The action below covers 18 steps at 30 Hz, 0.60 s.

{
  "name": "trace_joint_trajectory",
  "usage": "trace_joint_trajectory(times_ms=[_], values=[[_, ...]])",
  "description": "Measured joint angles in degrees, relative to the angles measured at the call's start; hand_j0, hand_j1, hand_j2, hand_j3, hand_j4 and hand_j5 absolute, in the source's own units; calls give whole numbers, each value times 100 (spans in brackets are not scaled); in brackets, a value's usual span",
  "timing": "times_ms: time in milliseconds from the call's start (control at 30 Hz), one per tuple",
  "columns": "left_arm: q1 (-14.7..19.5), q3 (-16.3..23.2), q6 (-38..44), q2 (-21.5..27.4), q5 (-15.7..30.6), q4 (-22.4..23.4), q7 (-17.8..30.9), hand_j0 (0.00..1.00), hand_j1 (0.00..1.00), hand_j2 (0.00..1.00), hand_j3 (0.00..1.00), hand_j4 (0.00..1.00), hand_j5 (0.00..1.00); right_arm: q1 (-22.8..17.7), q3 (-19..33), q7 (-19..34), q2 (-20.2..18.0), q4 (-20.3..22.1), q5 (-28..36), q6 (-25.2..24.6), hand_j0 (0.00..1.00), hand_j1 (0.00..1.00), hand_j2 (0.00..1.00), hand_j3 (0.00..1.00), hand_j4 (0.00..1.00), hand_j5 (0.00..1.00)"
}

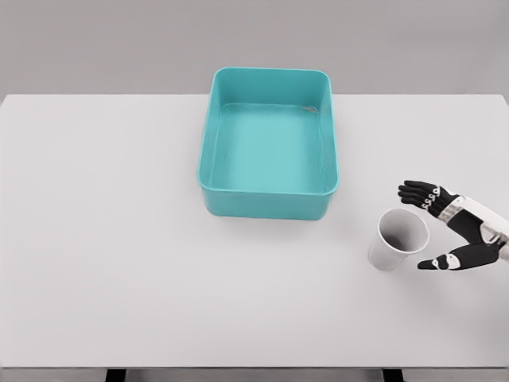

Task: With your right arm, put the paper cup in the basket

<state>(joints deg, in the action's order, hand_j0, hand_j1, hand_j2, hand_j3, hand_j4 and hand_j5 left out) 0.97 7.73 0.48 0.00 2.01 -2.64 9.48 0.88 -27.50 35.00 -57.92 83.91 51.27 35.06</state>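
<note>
1. Over at the lower right of the frame, a white paper cup (398, 239) stands upright on the plain white desk (119, 239), mouth up.
2. Right hand (440, 229), black fingers spread wide, sits just beside the cup at the frame's right edge, holding nothing.
3. Teal rectangular plastic basket (268, 207) sits upper centre, well apart from the cup.

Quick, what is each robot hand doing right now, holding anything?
Right robot hand: open, fingers spread beside the paper cup, holding nothing.
Left robot hand: not in view.
</note>
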Motion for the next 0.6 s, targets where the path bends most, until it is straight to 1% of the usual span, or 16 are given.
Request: trace_joint_trajectory(times_ms=[233, 433, 600], values=[[0, 0, 1, 0, 0, 0, 0, 100, 100, 100, 100, 100, 100, -26, 2, 0, 195, -215, -13, -1, 100, 100, 100, 100, 100, 100], [0, -1, 4, 0, 0, 0, 0, 100, 100, 100, 100, 100, 100, -9, 10, 0, 250, -315, 5, -1, 100, 100, 100, 100, 100, 100], [0, 0, 4, 0, 0, 0, 0, 100, 100, 100, 100, 100, 100, -9, 12, 0, 407, -580, -14, -2, 100, 100, 100, 100, 100, 100]])
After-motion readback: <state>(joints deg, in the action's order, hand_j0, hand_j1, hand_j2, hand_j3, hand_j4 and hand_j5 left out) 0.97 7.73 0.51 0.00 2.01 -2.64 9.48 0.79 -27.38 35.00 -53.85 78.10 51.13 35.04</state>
